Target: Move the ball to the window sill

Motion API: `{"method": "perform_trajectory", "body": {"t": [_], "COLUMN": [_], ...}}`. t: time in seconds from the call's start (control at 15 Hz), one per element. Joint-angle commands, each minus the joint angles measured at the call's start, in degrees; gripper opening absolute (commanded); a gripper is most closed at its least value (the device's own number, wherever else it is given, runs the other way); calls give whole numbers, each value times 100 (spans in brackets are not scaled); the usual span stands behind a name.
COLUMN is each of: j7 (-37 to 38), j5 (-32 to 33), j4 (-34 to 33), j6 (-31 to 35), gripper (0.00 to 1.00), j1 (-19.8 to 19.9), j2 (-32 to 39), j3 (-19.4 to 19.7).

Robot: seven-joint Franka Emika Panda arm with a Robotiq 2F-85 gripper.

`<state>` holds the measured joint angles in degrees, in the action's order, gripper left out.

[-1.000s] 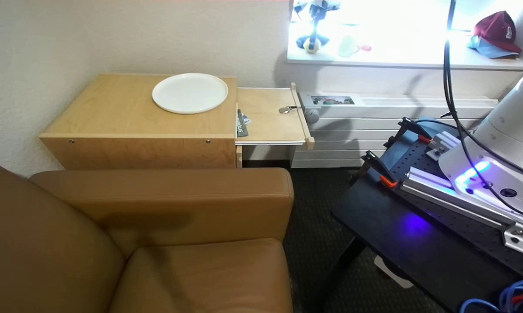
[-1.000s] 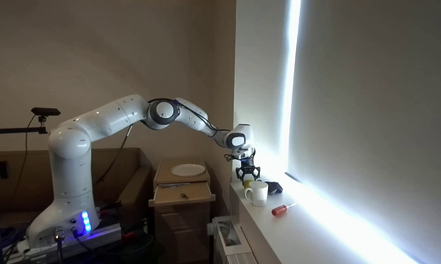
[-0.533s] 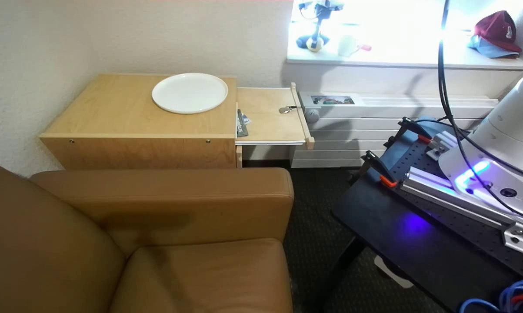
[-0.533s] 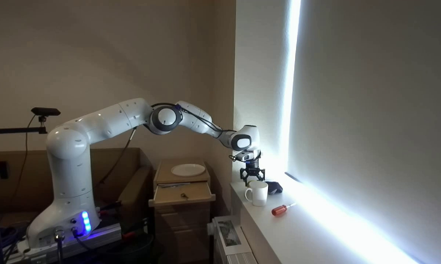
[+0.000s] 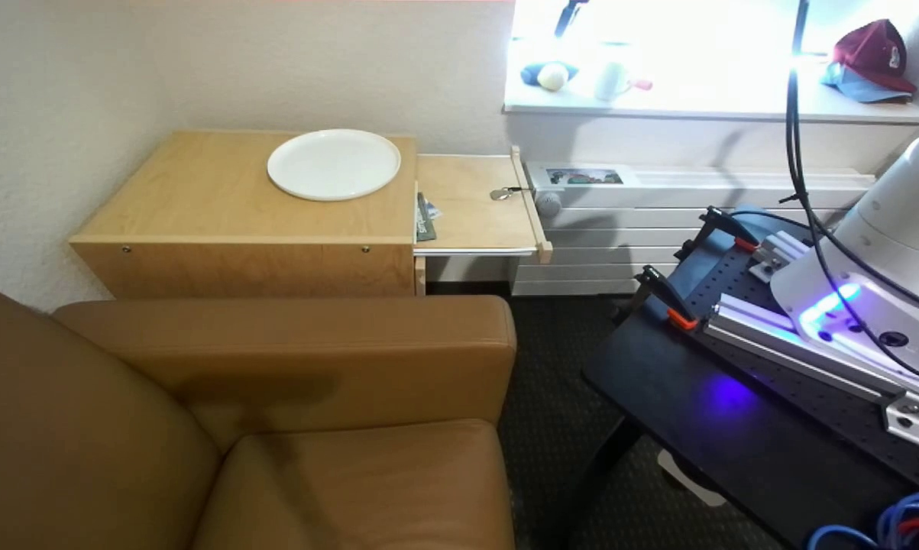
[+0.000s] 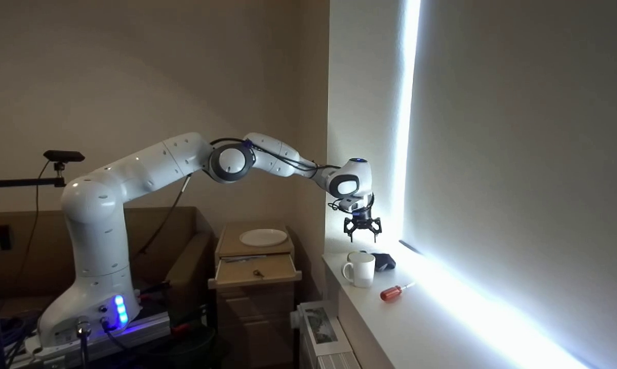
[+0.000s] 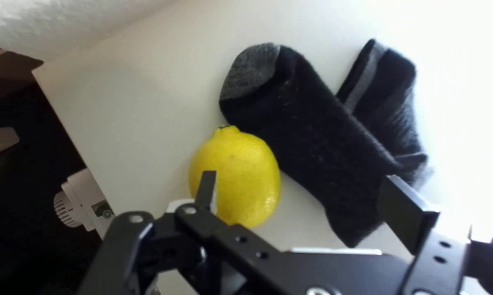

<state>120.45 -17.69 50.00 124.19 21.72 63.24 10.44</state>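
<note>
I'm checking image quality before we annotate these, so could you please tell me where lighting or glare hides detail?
In an exterior view, glare bleaches the window sill, pales the mug and leaves the lemon a pale cream; in an exterior view, the front of the cabinet is dim; in the wrist view, the upper right is overexposed, though the lemon shows vivid yellow.

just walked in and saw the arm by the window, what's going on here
The robot arm holds its gripper open above the window sill, with nothing gripped in the fingers. A yellow lemon, apparently the task's "ball", lies below on the sill, beside a dark sock bundle. A white mug and a red-handled screwdriver are on the sill too. So the lemon is already where the task wants it.
</note>
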Motion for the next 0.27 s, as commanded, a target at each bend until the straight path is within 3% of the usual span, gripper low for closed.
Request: {"method": "perform_trajectory", "body": {"t": [0.0,0.07,0.13,0.2], "j7": [-856,-1177,-583,-653], "j5": [-143,-221,-72,-85], "j4": [556,739,64,97], "j6": [-37,112,-5,-45], "gripper": [100,100,100,100], "j1": [149,186,53,69], "j2": [-909,-1158,-517,-671], "j3": [-222,-289,-54,-65]}}
